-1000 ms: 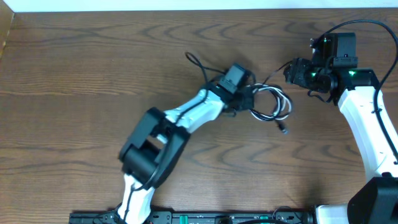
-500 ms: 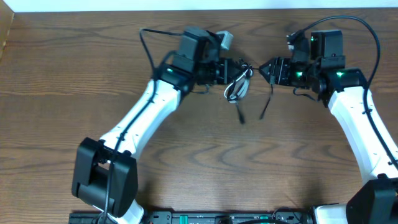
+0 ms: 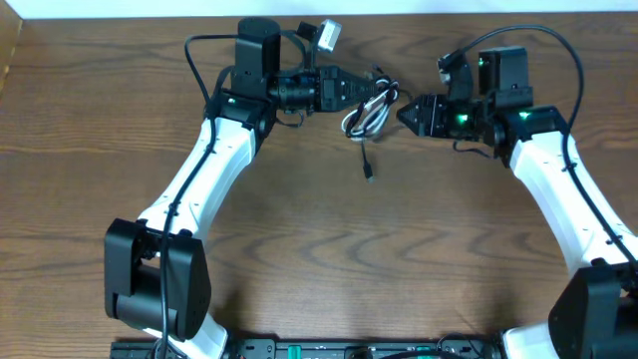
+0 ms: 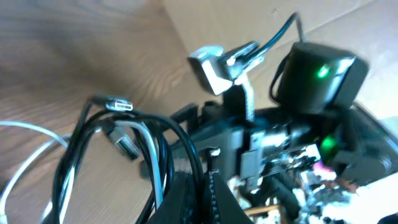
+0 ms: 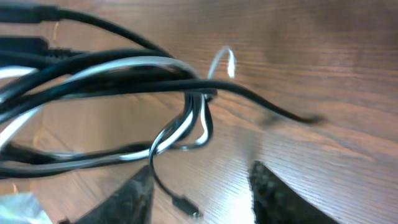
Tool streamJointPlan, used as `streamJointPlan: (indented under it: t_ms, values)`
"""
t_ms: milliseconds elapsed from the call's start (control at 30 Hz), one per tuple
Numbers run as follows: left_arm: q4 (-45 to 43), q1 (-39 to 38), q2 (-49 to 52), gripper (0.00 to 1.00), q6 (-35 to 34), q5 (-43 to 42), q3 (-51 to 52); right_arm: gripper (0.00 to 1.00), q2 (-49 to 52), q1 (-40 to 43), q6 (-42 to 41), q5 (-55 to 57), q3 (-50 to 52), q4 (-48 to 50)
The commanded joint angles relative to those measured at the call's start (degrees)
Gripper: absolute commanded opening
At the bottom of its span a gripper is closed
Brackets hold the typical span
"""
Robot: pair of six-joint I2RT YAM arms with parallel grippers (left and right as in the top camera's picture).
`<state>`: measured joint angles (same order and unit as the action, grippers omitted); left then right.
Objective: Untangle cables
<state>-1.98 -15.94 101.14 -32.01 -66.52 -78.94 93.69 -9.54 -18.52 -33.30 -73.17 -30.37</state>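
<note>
My left gripper (image 3: 349, 90) is pinching shut on the cables (image 3: 367, 112), lifting the tangle at twelve o'clock over the table (image 3: 299, 249) so the loops are drooping free. My right gripper (image 3: 407, 113) is facing it from three o'clock with jaws apart and empty, ready, I judge, to pick one strand.

Dark brown wood-grain surface (image 3: 319, 259) fills frame. Narrow white strip (image 3: 150, 8) along top edge. Paler tan band (image 3: 6, 50) at upper left. Soft, even light.

Two cables (image 3: 361, 118), one black and one white, against a brown wood-grain table (image 3: 329, 259); left arm (image 3: 189, 189) and right arm (image 3: 568, 194) are white with black joints.
</note>
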Motion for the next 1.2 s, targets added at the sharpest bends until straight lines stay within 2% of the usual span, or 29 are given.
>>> streamJointPlan:
  t_ms: [0,100,300,400,567,800,933,1000,1167]
  values:
    - [-1.99,0.13,-0.22,0.08,-6.78,-3.02,-0.55,0.43,1.16,-0.48,-1.84,-0.37,-0.17,1.73]
    - [-2.23,0.13,-0.22,0.07,-10.62,-3.15,-0.55,0.42,1.16,-0.50,-2.84,2.29,-0.17,3.06]
    - [-11.47,0.13,-0.22,0.07,-21.77,-3.17,-0.55,0.38,2.25,-2.23,-6.73,4.96,-0.17,3.98]
    - [-16.13,0.13,-0.22,0.07,-25.42,-3.15,-0.55,0.38,3.78,-3.28,-8.41,5.75,-0.17,5.75]
    - [-16.76,0.13,-0.22,0.07,-29.49,-2.10,-0.55,0.38,4.63,-3.96,-10.40,6.95,-0.17,9.22]
    - [-31.52,-0.44,-0.22,0.07,-43.19,0.11,-0.55,0.38,8.79,-5.57,-16.44,8.74,-0.17,15.78]
    - [-31.98,-0.20,-0.22,0.07,-43.25,0.59,-0.55,0.36,10.73,-5.81,-16.59,9.57,-0.17,15.34]
    - [-31.93,1.70,-0.22,0.07,-37.86,2.38,-0.55,0.35,10.93,-4.59,-16.00,13.49,-0.17,11.06]
    - [-31.36,5.33,-0.22,0.07,-36.57,4.74,-0.55,0.36,10.93,-2.21,-12.39,20.20,-0.17,2.64]
